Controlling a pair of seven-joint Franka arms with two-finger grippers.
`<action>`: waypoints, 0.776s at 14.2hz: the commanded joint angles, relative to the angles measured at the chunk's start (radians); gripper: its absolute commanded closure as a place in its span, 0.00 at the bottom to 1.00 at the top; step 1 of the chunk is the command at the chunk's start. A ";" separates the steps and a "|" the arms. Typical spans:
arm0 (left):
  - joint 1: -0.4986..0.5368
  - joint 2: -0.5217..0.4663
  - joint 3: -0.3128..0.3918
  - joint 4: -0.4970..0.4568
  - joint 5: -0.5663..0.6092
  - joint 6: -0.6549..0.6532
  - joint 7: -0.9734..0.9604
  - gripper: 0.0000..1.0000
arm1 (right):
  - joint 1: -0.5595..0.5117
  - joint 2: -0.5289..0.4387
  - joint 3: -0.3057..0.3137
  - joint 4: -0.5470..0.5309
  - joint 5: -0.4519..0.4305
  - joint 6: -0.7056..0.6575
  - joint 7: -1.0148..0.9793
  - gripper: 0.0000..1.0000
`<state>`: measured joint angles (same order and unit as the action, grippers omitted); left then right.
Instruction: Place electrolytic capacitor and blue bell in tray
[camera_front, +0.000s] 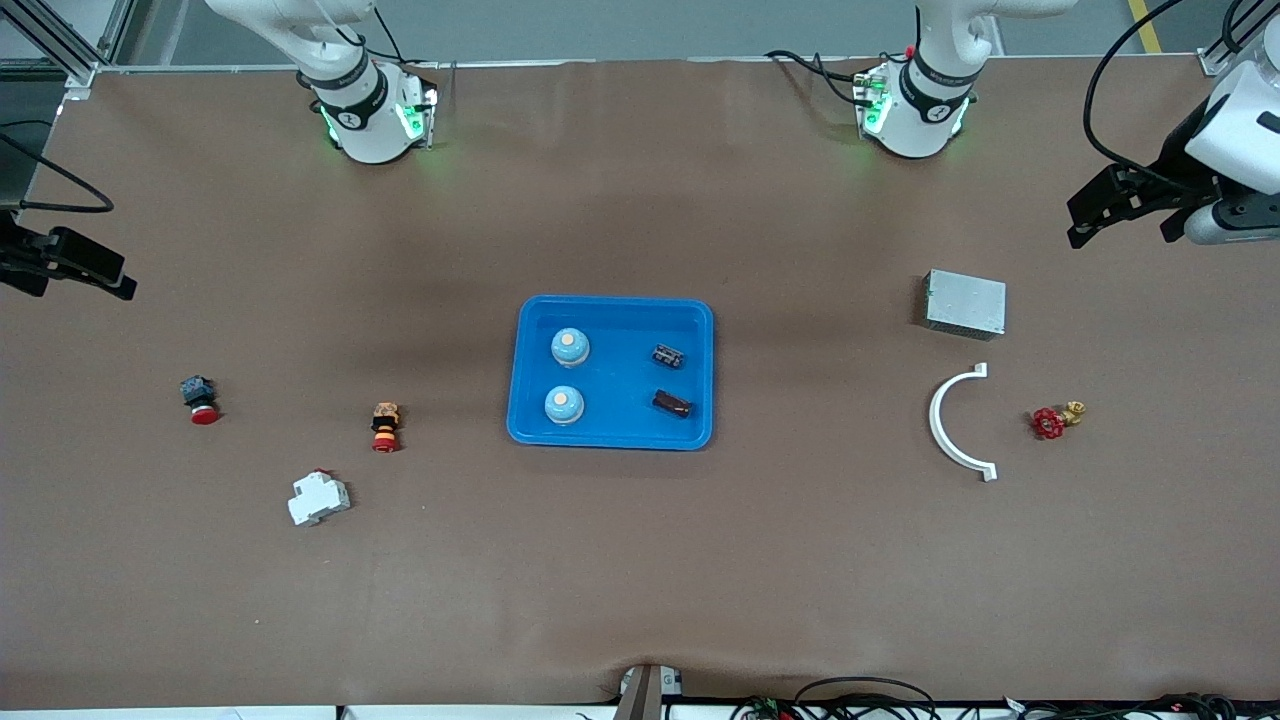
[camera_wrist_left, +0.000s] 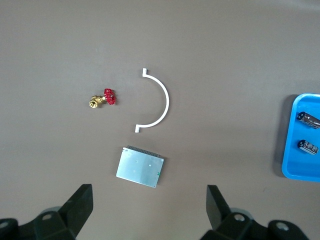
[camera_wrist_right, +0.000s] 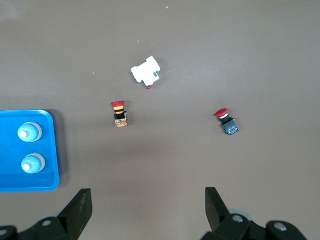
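the tray (camera_front: 612, 310) sits at the middle of the desk (camera_front: 640, 580), and it already holds everything the task names: two blue bells (camera_front: 570, 347) (camera_front: 564, 405) at the end toward the right arm, and two electrolytic capacitors (camera_front: 669, 355) (camera_front: 673, 403) at the end toward the left arm. all four rest on the tray floor, apart from each other and clear of the rim, so the placing looks finished.

outward toward the right arm's end lie an orange-and-red push button (camera_front: 385, 426), a red mushroom button (camera_front: 199, 398) and a white breaker (camera_front: 319, 497). toward the left arm's end lie a grey metal box (camera_front: 965, 303), a white curved bracket (camera_front: 955, 422) and a red-handled brass valve (camera_front: 1056, 419).

the left gripper (camera_wrist_left: 148, 200) hangs over the desk by the grey metal box, its fingers (camera_wrist_left: 80, 202) spread wide and holding nothing. the right gripper (camera_wrist_right: 147, 202) hangs over bare desk near the red mushroom button, fingers (camera_wrist_right: 80, 205) likewise spread and empty. both arms appear to be waiting.

little looks likely to fail from here. the main risk would be an arm reaching back in: a sweep across the tray could tip a bell or roll a capacitor over the low rim, or a needless grasp could lift out a placed part.

no brand, label or writing is readable; the capacitors' light markings are too small to make out.
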<state>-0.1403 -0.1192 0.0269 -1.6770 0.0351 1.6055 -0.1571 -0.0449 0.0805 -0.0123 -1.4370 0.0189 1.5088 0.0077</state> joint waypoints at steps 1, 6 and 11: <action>-0.001 -0.016 -0.004 -0.003 -0.004 -0.006 -0.001 0.00 | -0.015 -0.010 0.012 0.004 0.012 0.011 -0.014 0.00; 0.001 -0.016 -0.002 -0.003 -0.004 -0.006 -0.001 0.00 | -0.016 -0.011 0.012 0.003 0.013 0.011 -0.015 0.00; 0.001 -0.014 -0.002 -0.001 -0.004 -0.006 -0.002 0.00 | -0.016 -0.019 0.011 -0.002 0.013 0.011 -0.017 0.00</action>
<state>-0.1403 -0.1192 0.0269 -1.6770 0.0351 1.6055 -0.1575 -0.0449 0.0803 -0.0111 -1.4340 0.0193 1.5225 0.0063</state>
